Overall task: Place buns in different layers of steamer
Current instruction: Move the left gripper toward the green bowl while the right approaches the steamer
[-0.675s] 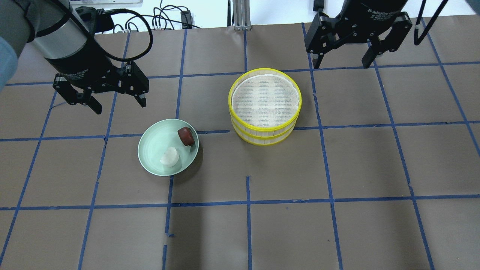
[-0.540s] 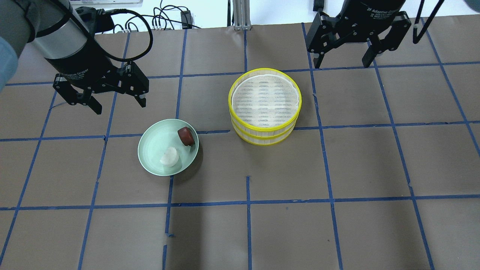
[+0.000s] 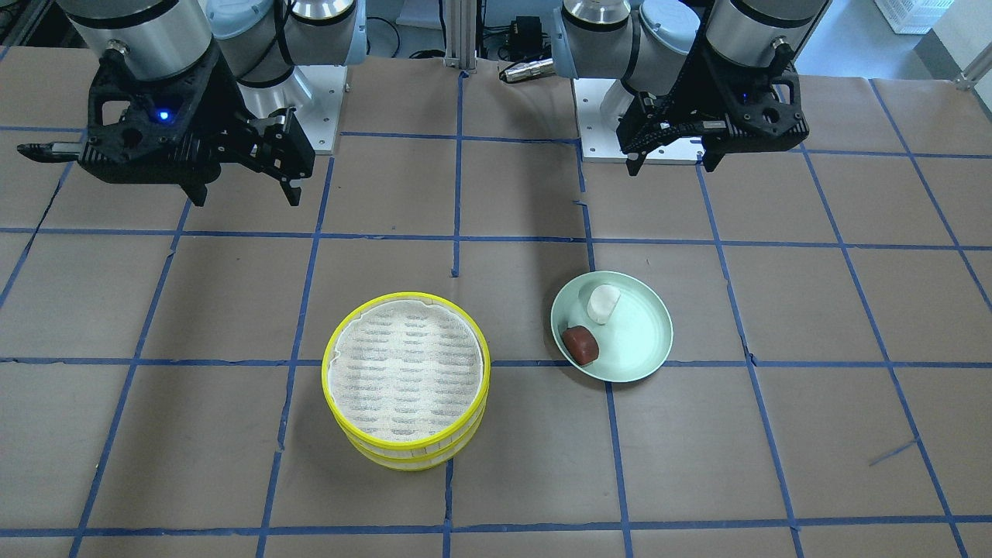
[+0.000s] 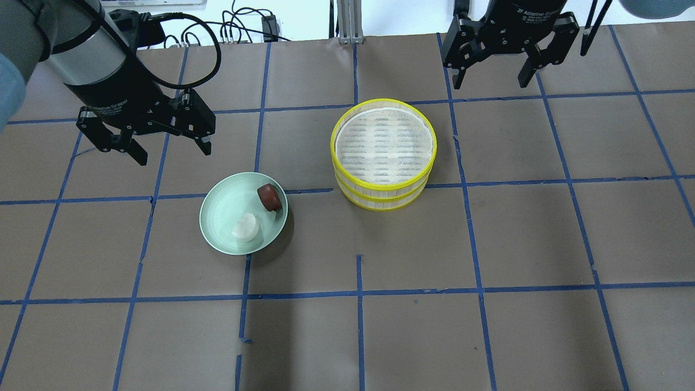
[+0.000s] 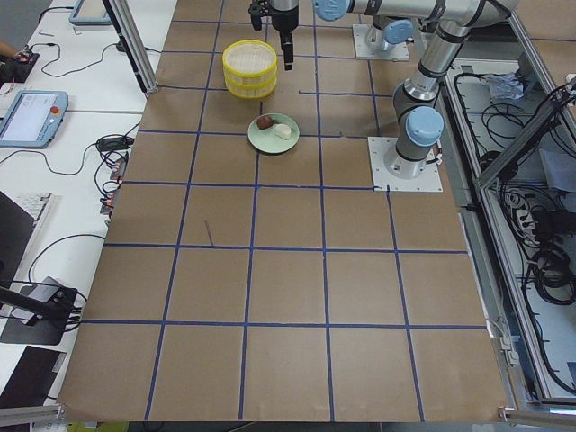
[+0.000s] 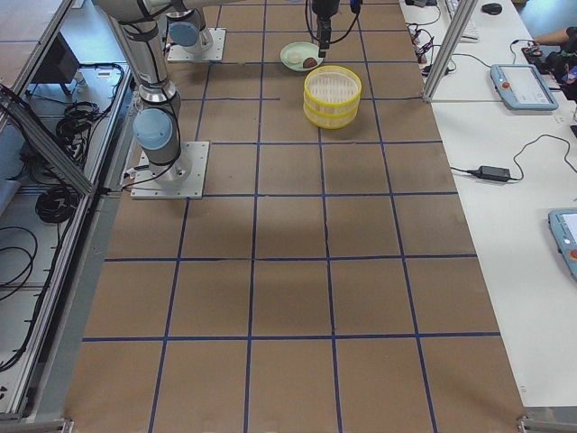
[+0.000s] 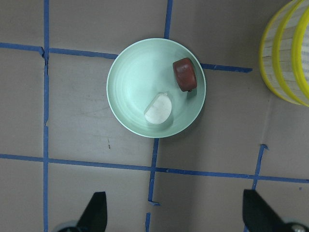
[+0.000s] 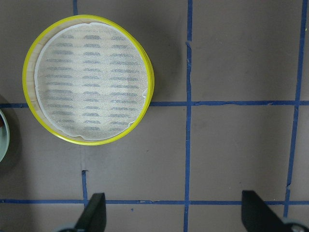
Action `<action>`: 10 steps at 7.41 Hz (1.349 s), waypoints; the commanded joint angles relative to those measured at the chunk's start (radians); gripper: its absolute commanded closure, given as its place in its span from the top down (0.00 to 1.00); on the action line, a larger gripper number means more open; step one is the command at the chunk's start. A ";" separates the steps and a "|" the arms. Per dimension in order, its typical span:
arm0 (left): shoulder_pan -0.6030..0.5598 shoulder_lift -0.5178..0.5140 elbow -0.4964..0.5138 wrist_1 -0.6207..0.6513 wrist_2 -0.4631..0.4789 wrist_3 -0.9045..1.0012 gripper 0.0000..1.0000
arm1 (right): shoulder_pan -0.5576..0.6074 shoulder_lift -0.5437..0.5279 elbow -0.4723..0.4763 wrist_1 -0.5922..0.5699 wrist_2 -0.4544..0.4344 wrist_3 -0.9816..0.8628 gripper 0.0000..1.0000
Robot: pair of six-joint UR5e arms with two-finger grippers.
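Note:
The white bun (image 4: 245, 227) and the reddish-brown bun (image 4: 270, 197) lie in a pale green plate (image 4: 220, 209). Both also show in the left wrist view: the white bun (image 7: 159, 108) and the brown bun (image 7: 185, 74). The steamer (image 4: 383, 191) stands as a two-tier stack right of the plate, and its top layer (image 4: 384, 145) is empty. The lower layer is hidden under it. My left gripper (image 4: 174, 155) is open and empty, raised behind and left of the plate. My right gripper (image 4: 490, 82) is open and empty, raised behind and right of the steamer (image 8: 89, 87).
The table is brown paper with a grid of blue tape lines (image 4: 358, 293). Cables (image 4: 239, 27) and a metal post (image 4: 347, 21) sit beyond the far edge. The arm bases (image 3: 597, 116) stand at the robot's side.
My right gripper has drawn back toward the far edge of the table, still open. The left gripper, buns, plate and steamer have not moved.

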 commanded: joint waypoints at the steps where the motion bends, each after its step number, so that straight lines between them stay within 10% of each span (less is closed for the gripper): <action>1: -0.004 -0.021 -0.006 0.003 -0.003 -0.009 1.00 | -0.002 -0.013 0.029 -0.006 -0.061 -0.003 1.00; 7: -0.004 -0.106 -0.121 0.162 -0.006 -0.003 1.00 | 0.033 0.263 0.049 -0.300 0.005 0.018 1.00; 10: -0.002 -0.141 -0.239 0.263 -0.002 0.135 1.00 | 0.044 0.301 0.226 -0.551 0.002 0.014 0.99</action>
